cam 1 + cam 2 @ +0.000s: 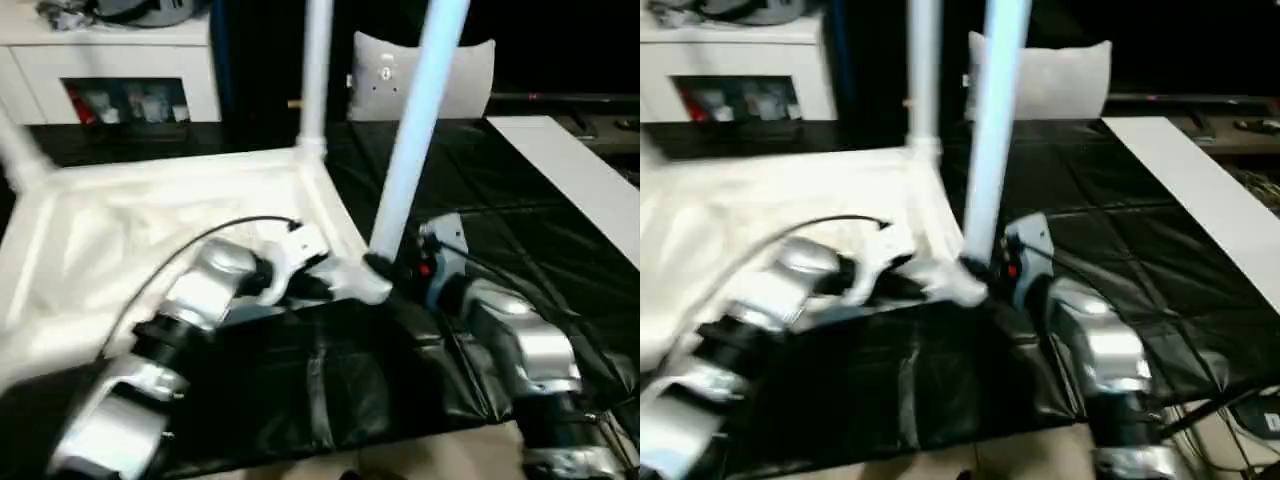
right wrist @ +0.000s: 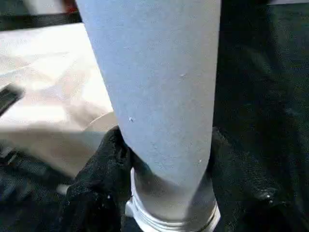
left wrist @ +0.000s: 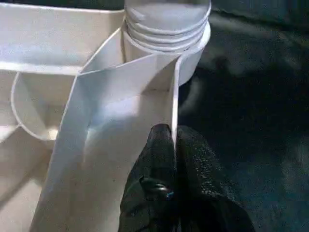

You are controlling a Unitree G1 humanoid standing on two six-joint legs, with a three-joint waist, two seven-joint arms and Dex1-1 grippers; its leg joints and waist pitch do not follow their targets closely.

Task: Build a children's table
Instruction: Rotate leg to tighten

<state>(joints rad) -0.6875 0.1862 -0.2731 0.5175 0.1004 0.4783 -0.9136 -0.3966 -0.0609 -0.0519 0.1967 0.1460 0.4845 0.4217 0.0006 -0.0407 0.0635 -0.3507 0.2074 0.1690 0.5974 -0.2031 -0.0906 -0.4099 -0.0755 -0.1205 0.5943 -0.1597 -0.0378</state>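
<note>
From the head, the upturned table top (image 1: 150, 230) lies on a black mat, one leg (image 1: 415, 130) standing in its near corner socket. Left wrist: left hand (image 3: 173, 145) pinches the rim. Right wrist: right hand (image 2: 164, 159) grasps the leg's base. Next, probably twist it home.

My two forearms are rounded shells of brushed silver metal, the left forearm (image 1: 205, 290) and the right forearm (image 1: 520, 345), each joined by black ring-shaped collars. A thin black cable (image 1: 190, 245) arcs over my left wrist to a white plastic wrist block (image 1: 305, 250), and my right wrist carries a pale grey housing (image 1: 440, 250) with a small red mark. My fingers (image 3: 159, 193) are matt black with a finely pebbled, rubbery surface.
</note>
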